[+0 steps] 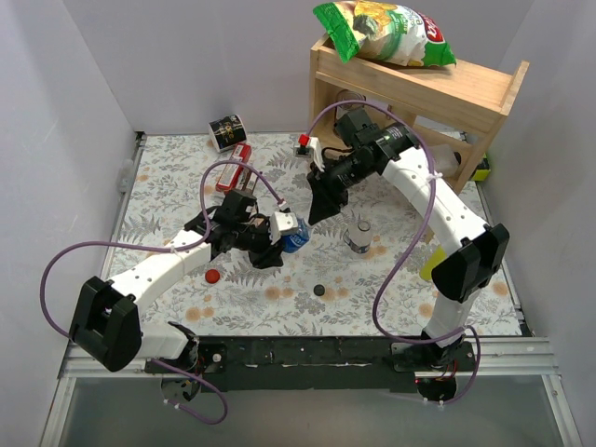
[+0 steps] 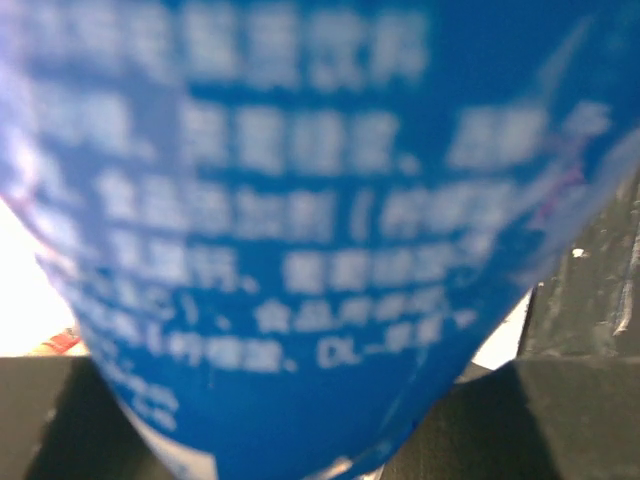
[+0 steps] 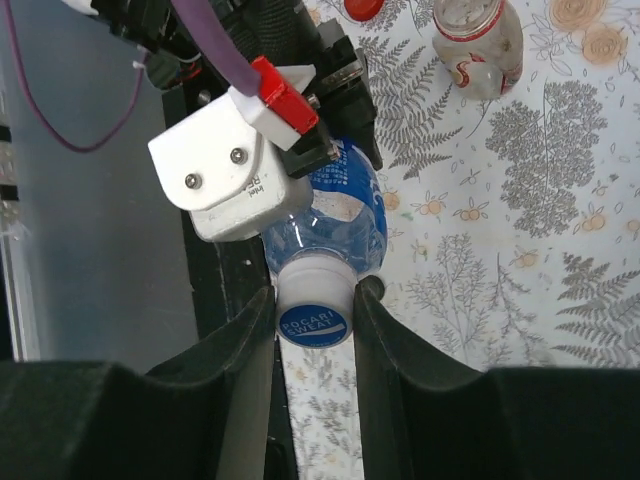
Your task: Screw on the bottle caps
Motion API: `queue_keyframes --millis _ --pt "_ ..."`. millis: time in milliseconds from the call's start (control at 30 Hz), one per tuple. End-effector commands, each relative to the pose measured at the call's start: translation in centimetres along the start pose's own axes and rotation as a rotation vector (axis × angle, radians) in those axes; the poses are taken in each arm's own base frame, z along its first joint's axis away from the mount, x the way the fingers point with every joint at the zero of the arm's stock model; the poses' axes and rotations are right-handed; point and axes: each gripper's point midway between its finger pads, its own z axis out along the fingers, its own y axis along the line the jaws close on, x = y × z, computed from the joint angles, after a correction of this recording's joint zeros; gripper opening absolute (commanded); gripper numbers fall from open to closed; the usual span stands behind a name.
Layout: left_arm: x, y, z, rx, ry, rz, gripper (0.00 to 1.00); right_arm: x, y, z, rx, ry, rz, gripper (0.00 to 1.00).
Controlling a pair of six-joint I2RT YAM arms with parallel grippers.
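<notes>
Our left jaws clamp the blue-label bottle (image 3: 335,215), its neck pointing between our right jaws, which pinch the blue-and-white cap (image 3: 313,312) seated on it. We should hold the cap square to the neck, press lightly and twist, with the bottle gripped firmly against spinning.

1. A green crisp bag (image 1: 386,33) lies on top of a wooden shelf (image 1: 466,93) at the far right corner of the fern-printed surface (image 1: 163,177).
2. A black can (image 1: 225,131) lies on its side by the far edge, with a red package (image 1: 235,166) just nearer.
3. The small red-topped white thing (image 1: 303,142) beside the shelf's left leg is our right wrist camera.
4. A yellow bottle (image 1: 426,265), partly hidden, stands near the right edge.
</notes>
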Motion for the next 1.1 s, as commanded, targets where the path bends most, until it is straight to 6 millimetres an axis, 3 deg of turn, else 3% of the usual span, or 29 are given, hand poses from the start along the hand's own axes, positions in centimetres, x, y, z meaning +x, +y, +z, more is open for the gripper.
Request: queue_keyframes --millis 0,67,133,167,200,233,267,300,333,733,1067 --pt "-5.0 0.2 -0.5 -0.023 -0.168 0.102 0.0 -4.1 4.1 -1.6 -0.055 -0.119 0.125 0.37" --pt "-4.6 -0.1 -0.5 -0.02 -0.164 0.075 0.0 -6.1 4.6 -3.4 -0.005 -0.204 -0.051 0.53" --pt "-4.6 -0.5 -0.7 -0.008 -0.176 0.071 0.0 -5.6 4.5 -3.7 0.0 -0.24 -0.17 0.6" --pt "-4.5 -0.7 -0.7 -0.002 -0.177 0.072 0.0 -7.6 6.0 -5.8 0.059 -0.355 -0.331 0.62" --pt "-4.5 -0.9 -0.7 0.006 -0.182 0.072 0.0 -5.0 4.6 -3.9 0.062 -0.344 -0.293 0.67" --pt "-4.7 -1.1 -0.8 0.012 -0.19 0.075 0.0 -4.8 4.6 -4.2 0.097 -0.384 -0.329 0.7" --pt "-5.0 -1.5 -0.9 0.033 -0.204 0.075 0.0 -5.0 6.5 -5.7 0.126 -0.452 -0.376 0.75" --pt "-5.2 -1.6 -1.0 0.036 -0.211 0.077 0.0 -5.9 6.4 -6.1 0.155 -0.516 -0.439 0.79" --pt "-5.4 -1.7 -1.0 0.042 -0.214 0.072 0.0 -4.9 6.0 -5.3 0.158 -0.512 -0.413 0.79" --pt "-6.5 -2.3 -1.3 0.079 -0.253 0.072 0.0 -4.2 4.8 -4.2 0.15 -0.549 -0.248 0.72" --pt "-6.5 -2.3 -1.4 0.081 -0.251 0.075 0.0 -4.8 4.8 -4.5 0.142 -0.592 -0.225 0.45"
